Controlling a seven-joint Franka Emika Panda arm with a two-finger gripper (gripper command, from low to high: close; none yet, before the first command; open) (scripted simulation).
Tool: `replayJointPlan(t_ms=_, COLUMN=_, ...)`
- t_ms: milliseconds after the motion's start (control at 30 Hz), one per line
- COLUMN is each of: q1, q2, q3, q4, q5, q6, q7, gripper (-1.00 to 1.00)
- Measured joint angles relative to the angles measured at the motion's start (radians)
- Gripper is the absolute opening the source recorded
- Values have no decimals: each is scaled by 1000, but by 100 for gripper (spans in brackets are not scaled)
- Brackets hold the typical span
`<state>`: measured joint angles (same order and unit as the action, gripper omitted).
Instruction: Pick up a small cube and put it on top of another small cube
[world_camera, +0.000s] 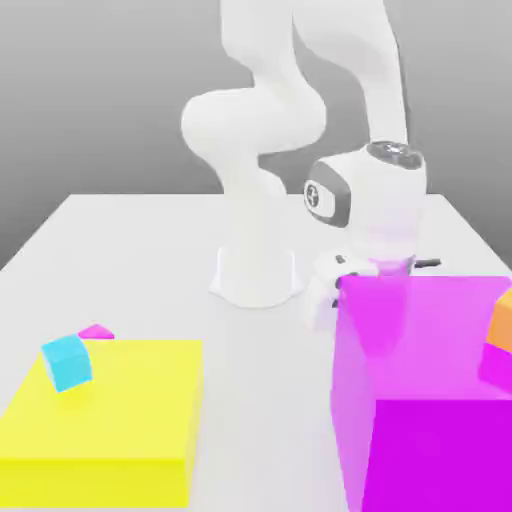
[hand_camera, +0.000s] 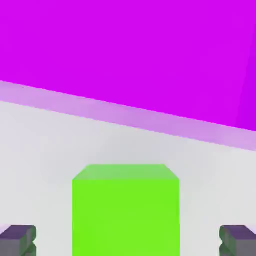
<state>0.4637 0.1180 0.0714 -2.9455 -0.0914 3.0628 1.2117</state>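
Fingers (hand_camera: 128, 242) spread wide either side of one small green cube (hand_camera: 126, 210), one magenta box (hand_camera: 125, 55) behind.

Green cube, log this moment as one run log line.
stage: pre-grasp | hand: open, fingertips either side of green cube, not closed | cube on table, beside magenta box | pink cube: bare

We see a glossy white arm (world_camera: 262, 120) built of fat, rounded segments, rising from a short cylindrical white base (world_camera: 257, 272). The wrist housing (world_camera: 370, 195) carries a dark grey oval panel at its 9 o'clock side, with a small white round mark in the middle, and a grey disc cap at 12 o'clock. Below it sits a white hand block with small dark fittings. In the hand view the end effector (hand_camera: 128, 240) shows two dark grey, blocky fingertips (hand_camera: 18, 239) with ridged faces.
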Motion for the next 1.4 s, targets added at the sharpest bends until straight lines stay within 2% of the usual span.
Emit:
replayJointPlan(t_ms=67, q1=51, q2=72, q3=-52, q4=12, q5=-10, q6=60, q7=9, gripper=0)
replayJointPlan(t_ms=100, q1=65, q2=94, q3=-66, q4=16, q5=-10, q6=79, q7=9, gripper=-100)
replayJointPlan(t_ms=333, q1=67, q2=93, q3=-68, q4=16, q5=-15, q6=79, q7=14, gripper=-100)
replayJointPlan(t_ms=467, q1=26, q2=-29, q3=-12, q4=-5, q5=44, q6=-23, q7=-30, gripper=-100)
replayJointPlan(t_ms=567, q1=44, q2=-137, q3=-12, q4=-24, q5=94, q6=-112, q7=-65, gripper=-100)
replayJointPlan(t_ms=667, q1=91, q2=-182, q3=18, q4=-27, q5=74, q6=-159, q7=-90, gripper=-100)
replayJointPlan(t_ms=967, q1=381, q2=-32, q3=155, q4=268, q5=-52, q6=-342, q7=-91, gripper=-100)
replayJointPlan(t_ms=1133, q1=368, q2=25, q3=150, q4=449, q5=40, q6=-453, q7=-20, gripper=-100)
replayJointPlan(t_ms=1400, q1=260, q2=99, q3=72, q4=740, q5=262, q6=-627, q7=108, gripper=-100)
